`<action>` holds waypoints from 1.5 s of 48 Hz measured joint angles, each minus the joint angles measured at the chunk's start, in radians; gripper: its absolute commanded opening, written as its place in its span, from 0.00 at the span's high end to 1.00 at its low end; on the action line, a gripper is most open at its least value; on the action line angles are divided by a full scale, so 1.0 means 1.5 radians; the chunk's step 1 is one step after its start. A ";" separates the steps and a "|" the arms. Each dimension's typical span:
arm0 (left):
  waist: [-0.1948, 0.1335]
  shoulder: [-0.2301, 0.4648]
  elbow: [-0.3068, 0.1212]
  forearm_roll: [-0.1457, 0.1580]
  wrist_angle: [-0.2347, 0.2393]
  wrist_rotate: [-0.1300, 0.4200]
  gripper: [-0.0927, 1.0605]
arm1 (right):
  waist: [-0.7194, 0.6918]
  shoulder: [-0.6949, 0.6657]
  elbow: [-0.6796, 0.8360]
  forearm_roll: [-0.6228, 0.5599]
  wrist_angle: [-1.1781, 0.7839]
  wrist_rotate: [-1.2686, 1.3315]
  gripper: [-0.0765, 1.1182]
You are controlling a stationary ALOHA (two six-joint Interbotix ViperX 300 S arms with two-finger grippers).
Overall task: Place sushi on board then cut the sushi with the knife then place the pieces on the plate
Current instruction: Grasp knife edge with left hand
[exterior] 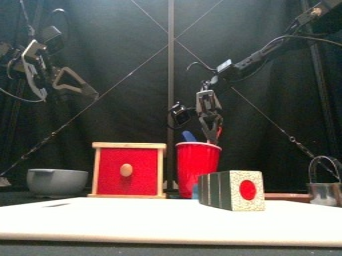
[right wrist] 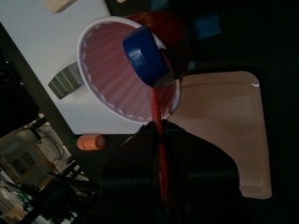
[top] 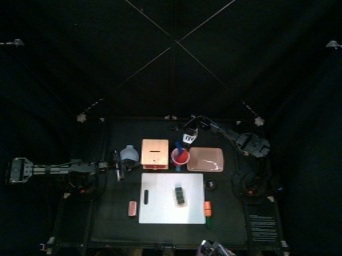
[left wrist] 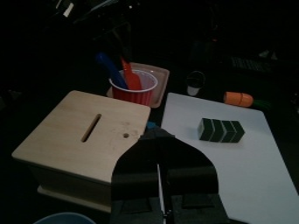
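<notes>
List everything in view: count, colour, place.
white board: 1, white, centre
sushi roll: 1, dark green, on board
wooden box: 1, pale, behind board
red cup: 1, red, beside box
blue knife: 1, blue, in cup
red knife: 1, red, in cup
pink tray: 1, pink, right of cup
bowl: 1, blue-grey, left of box
small bucket: 1, silver, right
toy foods: 2, orange, flanking board
left gripper: 1, black, shut, left side
right gripper: 1, black, gripping red knife

— How do we stand on the left?
— Held high, our left gripper with its jaws pressed together.
— And on the right?
— We reach inward, right gripper pointing down, jaws pinching the red knife.
</notes>
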 measured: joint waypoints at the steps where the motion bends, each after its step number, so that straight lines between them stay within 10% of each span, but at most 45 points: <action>1: 0.000 0.000 0.000 0.000 0.000 0.000 0.92 | 0.001 -0.001 -0.003 -0.001 0.000 0.000 0.62; 57: -0.003 0.000 -0.025 -0.006 -0.008 0.000 0.92 | 0.042 -0.297 0.073 -0.063 -0.040 0.001 0.63; 72: -0.046 0.000 -0.037 -0.001 -0.048 0.000 0.92 | 0.146 -0.458 0.233 -0.071 -0.252 0.001 0.62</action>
